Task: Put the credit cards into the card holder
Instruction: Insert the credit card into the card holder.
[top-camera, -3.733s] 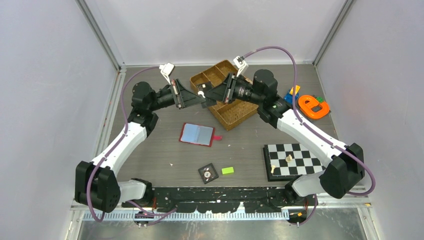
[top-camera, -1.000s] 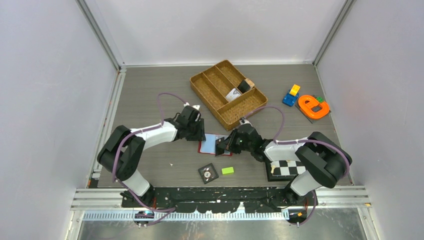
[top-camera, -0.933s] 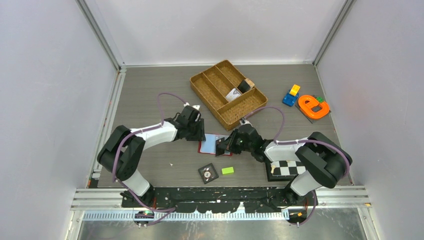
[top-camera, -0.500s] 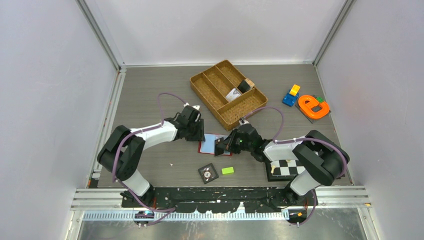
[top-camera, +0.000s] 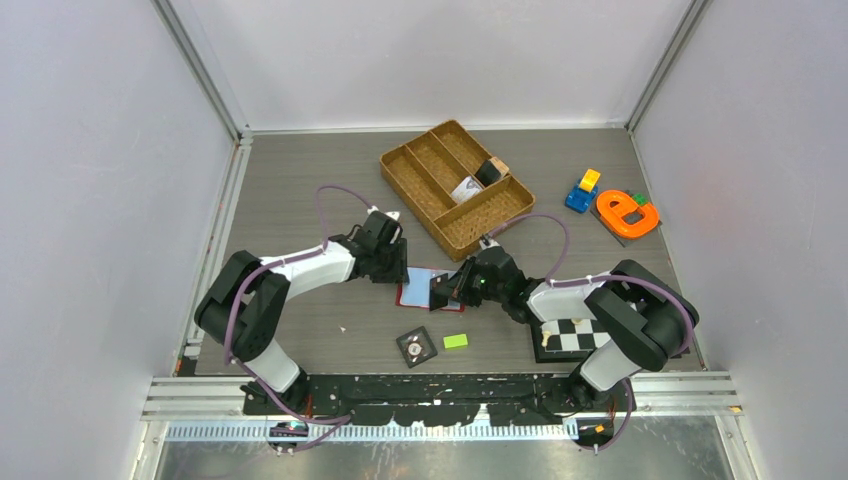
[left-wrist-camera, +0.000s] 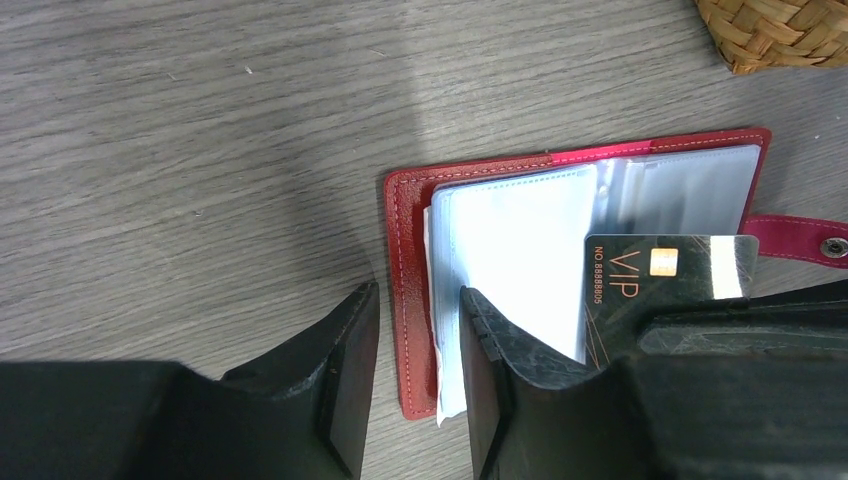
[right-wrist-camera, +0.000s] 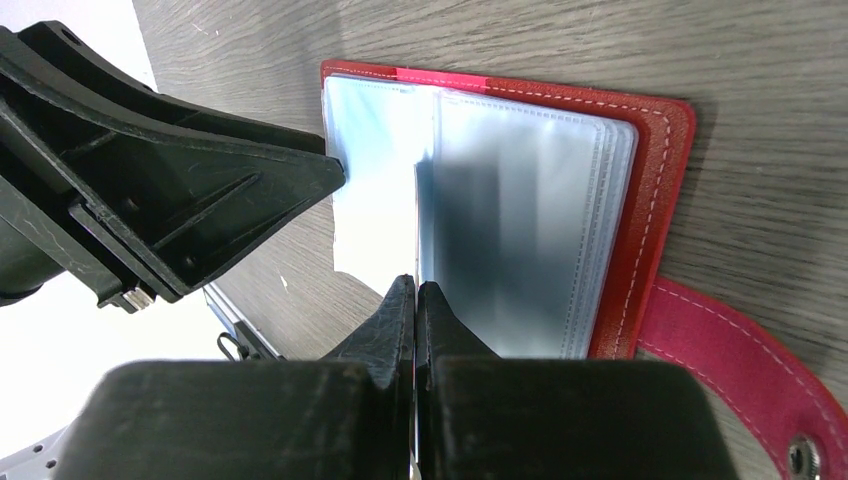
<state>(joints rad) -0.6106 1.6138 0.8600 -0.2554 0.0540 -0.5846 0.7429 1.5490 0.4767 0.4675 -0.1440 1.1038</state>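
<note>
You are risking the credit card (left-wrist-camera: 650, 265) snagging on a sleeve lip and twisting in the right gripper (right-wrist-camera: 415, 290), which is clamping it edge-on. The card holder (left-wrist-camera: 510, 240) may also be sliding on the table (left-wrist-camera: 200, 150), since the left gripper (left-wrist-camera: 417, 293), fingers apart, is only straddling its left cover edge. The credit card is sitting over the open card holder's right-hand sleeves, seemingly not yet pocketed.

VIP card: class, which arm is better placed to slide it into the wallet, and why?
Right. The right gripper is shut on the VIP card, whose edge lies over the wallet's clear sleeves. The left gripper is open, straddling the wallet's edge, and holds no card.
</note>
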